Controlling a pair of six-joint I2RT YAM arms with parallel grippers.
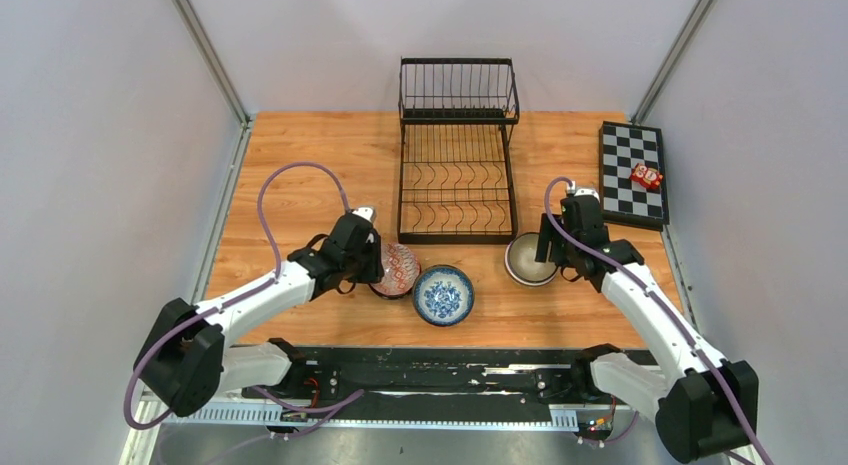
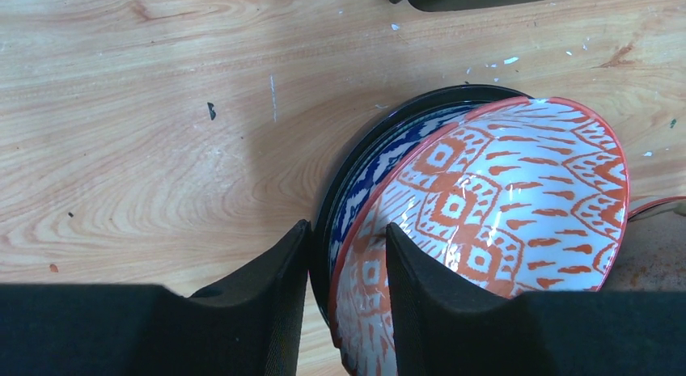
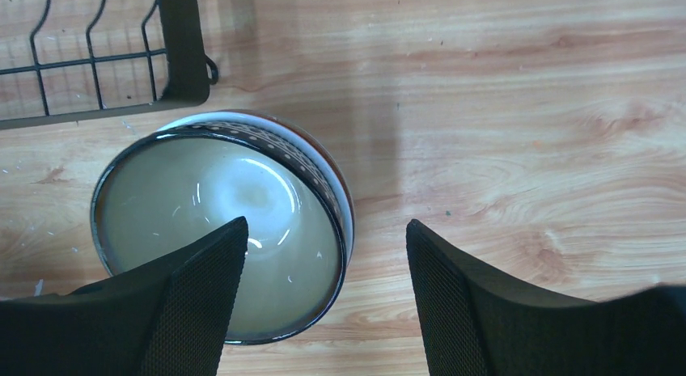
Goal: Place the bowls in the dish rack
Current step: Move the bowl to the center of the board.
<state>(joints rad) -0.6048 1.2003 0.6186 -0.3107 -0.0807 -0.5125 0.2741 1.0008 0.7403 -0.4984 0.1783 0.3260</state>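
A red-patterned bowl [image 2: 518,190] sits tilted inside a dark blue bowl [image 2: 380,162] on the wooden table. My left gripper [image 2: 347,227] is shut across both rims, with one finger outside the dark bowl and the other inside the red one. In the top view this pair [image 1: 397,270] lies in front of the black wire dish rack [image 1: 457,155], and a blue-and-white floral bowl [image 1: 443,294] rests beside it. My right gripper [image 3: 325,224] is open and straddles the rim of a pale green bowl [image 3: 218,206], which is nested in a white bowl [image 3: 344,206].
A checkered board [image 1: 633,172] with a small red toy [image 1: 646,175] lies at the back right. The rack's front corner [image 3: 182,44] is just beyond the pale bowl stack [image 1: 528,260]. Grey walls enclose the table on three sides.
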